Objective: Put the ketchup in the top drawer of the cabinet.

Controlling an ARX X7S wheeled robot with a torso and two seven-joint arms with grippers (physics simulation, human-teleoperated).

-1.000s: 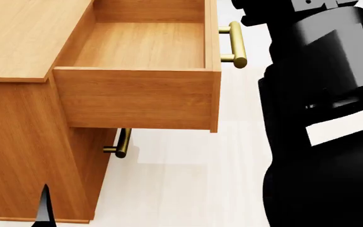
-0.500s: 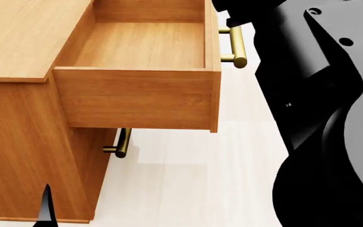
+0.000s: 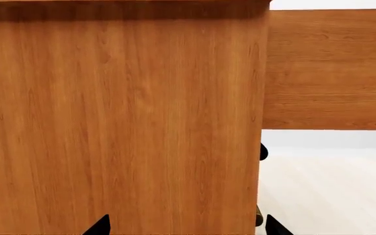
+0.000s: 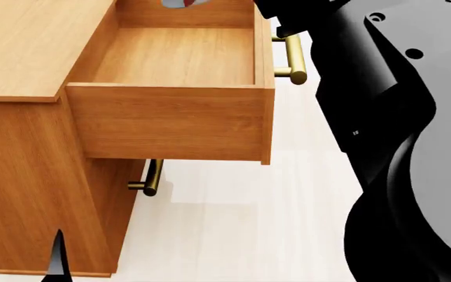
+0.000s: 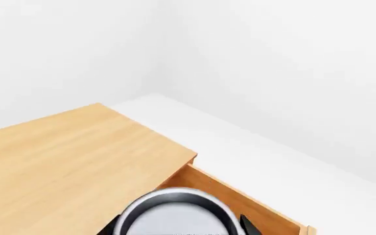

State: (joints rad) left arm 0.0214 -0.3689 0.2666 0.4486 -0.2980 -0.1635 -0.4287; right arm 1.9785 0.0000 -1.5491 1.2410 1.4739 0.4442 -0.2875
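The ketchup (image 5: pixel 175 215) shows its silver lid in the right wrist view, with my right gripper (image 5: pixel 178 227) shut on it, a dark fingertip on each side. In the head view only a sliver of the ketchup (image 4: pixel 183 3) shows at the upper edge, above the back of the top drawer (image 4: pixel 171 120). That drawer stands pulled out of the cabinet (image 4: pixel 30 47) and its inside is bare wood. Its brass handle (image 4: pixel 291 57) sits beside my right arm (image 4: pixel 382 88). My left gripper (image 3: pixel 186 228) is open, low beside the cabinet's side (image 3: pixel 123 122).
The lower drawer is shut; its brass handle (image 4: pixel 151 178) sticks out under the open one. Pale floor (image 4: pixel 241 223) lies in front of the cabinet. In the right wrist view, white walls (image 5: pixel 273 73) stand behind the cabinet top (image 5: pixel 64 161).
My right arm has shifted a little left at the top of the head view. A sliver of the ketchup now shows above the drawer's back. The left gripper has stayed put.
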